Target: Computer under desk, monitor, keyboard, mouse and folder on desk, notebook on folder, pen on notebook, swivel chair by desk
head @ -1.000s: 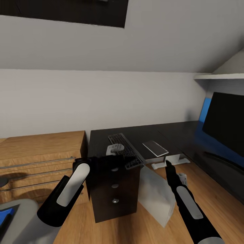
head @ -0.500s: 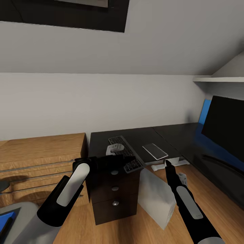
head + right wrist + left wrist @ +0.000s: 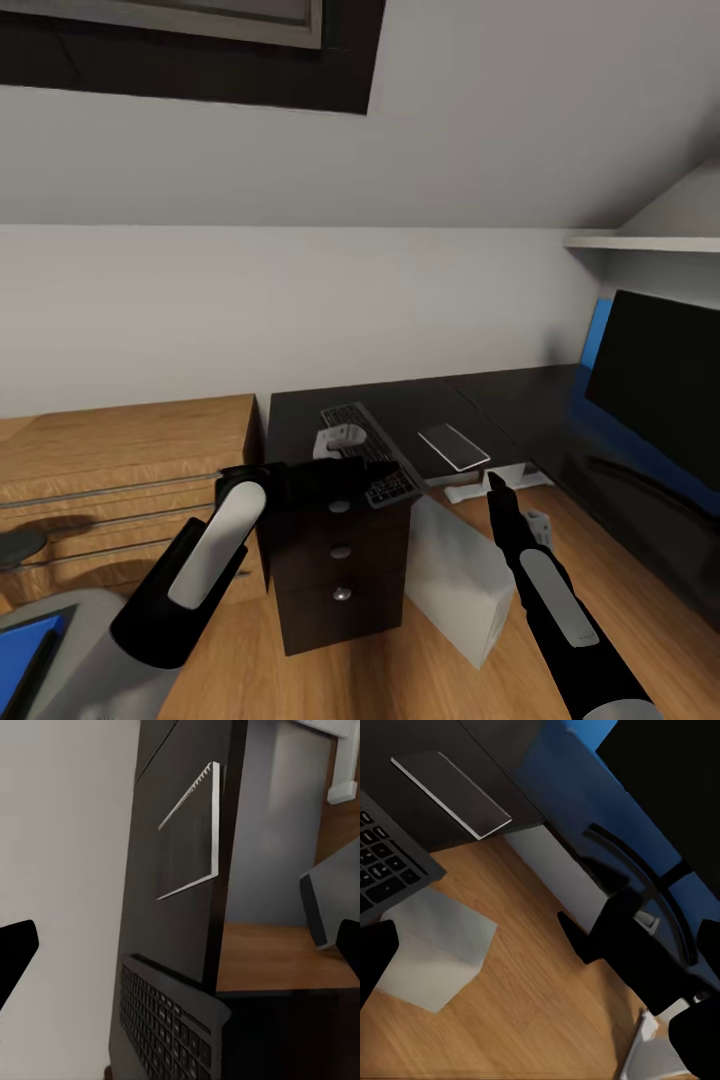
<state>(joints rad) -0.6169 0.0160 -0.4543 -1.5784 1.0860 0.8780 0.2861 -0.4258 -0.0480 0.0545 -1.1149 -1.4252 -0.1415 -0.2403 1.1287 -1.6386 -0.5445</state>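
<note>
Desk [image 3: 300, 420]: we see three knobbed drawers [image 3: 340, 550] in its front, all closed, so their contents are hidden.
Keyboard [image 3: 370, 450]: it lies on the desk above the drawers, one corner jutting past the desk's front edge.
Computer [image 3: 455, 590]: it stands on the wood floor just beside the drawers, under the desk's open span.
Monitor [image 3: 660, 385]: it stands on the desk's far wing.
Folder [image 3: 25, 650]: we see a blue corner on the grey chair seat, well apart from the desk.
Left gripper [image 3: 325, 470]: it hovers over the desk by the keyboard; we cannot tell its jaw spacing.
Right gripper [image 3: 493, 482]: we see its dark fingertips [image 3: 15, 949] spread wide in the right wrist view, holding nothing.
Notebook: it lies flat on the desk near the keyboard.
</note>
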